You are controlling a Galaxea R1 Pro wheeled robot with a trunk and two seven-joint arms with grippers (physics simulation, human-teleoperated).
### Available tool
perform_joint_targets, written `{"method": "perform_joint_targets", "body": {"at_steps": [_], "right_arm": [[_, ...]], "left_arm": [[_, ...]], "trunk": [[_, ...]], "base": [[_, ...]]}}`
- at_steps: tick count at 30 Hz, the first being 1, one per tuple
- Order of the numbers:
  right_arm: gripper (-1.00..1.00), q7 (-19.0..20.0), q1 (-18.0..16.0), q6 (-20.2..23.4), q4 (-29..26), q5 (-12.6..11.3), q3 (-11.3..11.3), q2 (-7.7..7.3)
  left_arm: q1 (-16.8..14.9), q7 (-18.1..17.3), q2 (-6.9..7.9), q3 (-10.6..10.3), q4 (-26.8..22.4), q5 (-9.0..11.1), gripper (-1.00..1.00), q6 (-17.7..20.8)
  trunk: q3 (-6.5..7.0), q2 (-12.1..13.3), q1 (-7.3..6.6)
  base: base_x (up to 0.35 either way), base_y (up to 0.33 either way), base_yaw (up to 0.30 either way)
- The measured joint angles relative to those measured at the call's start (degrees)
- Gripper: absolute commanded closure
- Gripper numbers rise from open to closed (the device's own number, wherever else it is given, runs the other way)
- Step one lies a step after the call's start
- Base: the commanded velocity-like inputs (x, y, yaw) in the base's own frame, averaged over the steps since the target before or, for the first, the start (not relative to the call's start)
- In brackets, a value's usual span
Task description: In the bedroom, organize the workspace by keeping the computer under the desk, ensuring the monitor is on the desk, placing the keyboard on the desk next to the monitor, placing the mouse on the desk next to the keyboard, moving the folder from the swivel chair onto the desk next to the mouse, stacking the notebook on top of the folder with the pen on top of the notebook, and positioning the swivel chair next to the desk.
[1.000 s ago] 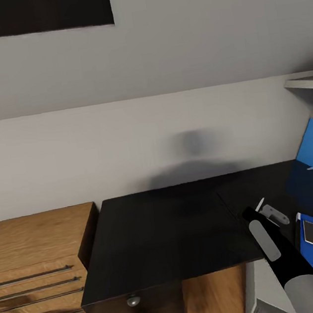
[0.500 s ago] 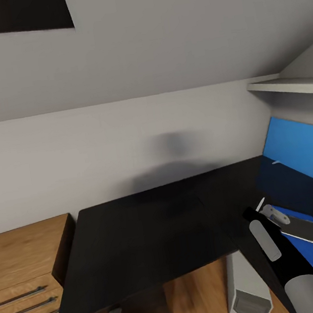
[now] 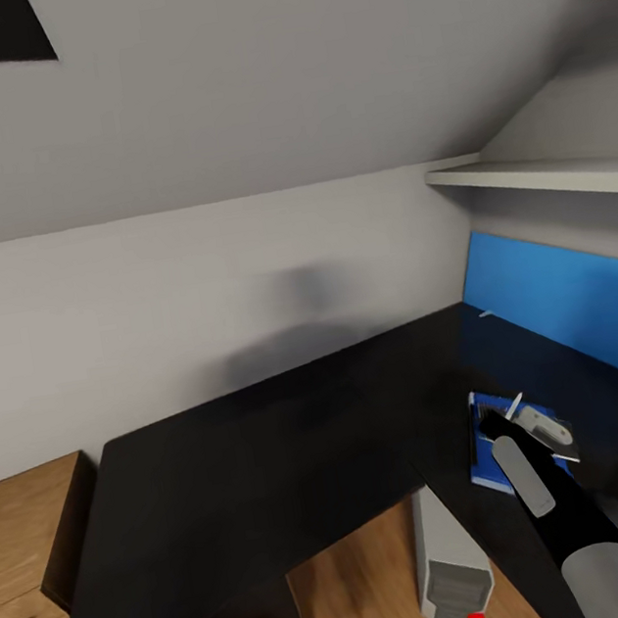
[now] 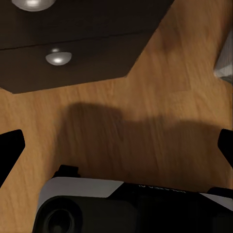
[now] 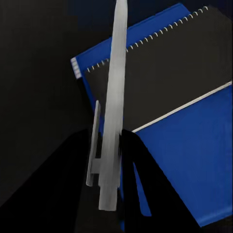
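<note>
White pen [image 5: 112, 111] above notebook [image 5: 170, 82], folder [image 5: 194, 155]

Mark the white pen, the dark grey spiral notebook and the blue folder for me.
White stick pen [image 5: 114, 102]: right wrist view, mid-barrel, above the gripper.
Dark grey spiral-bound notebook [image 5: 179, 77]: right wrist view, middle of its cover.
Bright blue flat folder [image 5: 194, 155]: right wrist view, bare cover below the notebook's edge.

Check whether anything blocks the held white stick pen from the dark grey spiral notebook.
Nothing visible does. The right gripper holds the white stick pen above the dark grey spiral notebook, which lies bare on the bright blue folder.
</note>
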Motion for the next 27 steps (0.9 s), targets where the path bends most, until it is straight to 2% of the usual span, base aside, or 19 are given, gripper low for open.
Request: {"method": "perform_joint_targets", "body": {"at_steps": [4, 10, 12, 17, 27], "right_arm": [[1.0, 0.01, 0.0, -0.06, 0.15, 0.14, 0.0, 0.0], [1.0, 0.39, -0.34, -1.22, 0.48, 0.88, 0.75, -0.25], [1.0, 0.75, -0.98, -1.22, 0.63, 1.32, 0.67, 0.4], [1.0, -0.67, -1.0, -1.23, -0.29, 0.55, 0.63, 0.72], [1.0, -1.01, -0.98, -1.25, -0.59, 0.39, 0.62, 0.71]], "left_arm": [[0.0, 0.0, 0.0, 0.0, 0.0, 0.0, -1.0, 0.0], [-0.08, -0.02, -0.33, 0.07, -0.33, -0.11, -1.0, -0.34], [-0.08, 0.0, -0.67, 0.2, -0.65, -0.14, -1.0, -0.98], [-0.08, -0.06, -0.29, 0.1, -0.94, -0.16, -1.0, -2.45], [-0.07, -0.13, -0.11, 0.01, -1.07, -0.29, -1.0, -5.36]], "trunk": [[0.0, 0.0, 0.0], [0.0, 0.0, 0.0], [0.0, 0.0, 0.0], [0.0, 0.0, 0.0], [0.0, -0.01, 0.0]], "base": [[0.0, 0.0, -0.209], [0.0, 0.0, -0.032], [0.0, 0.0, 0.0], [0.0, 0.0, 0.0], [0.0, 0.0, 0.0]]}}
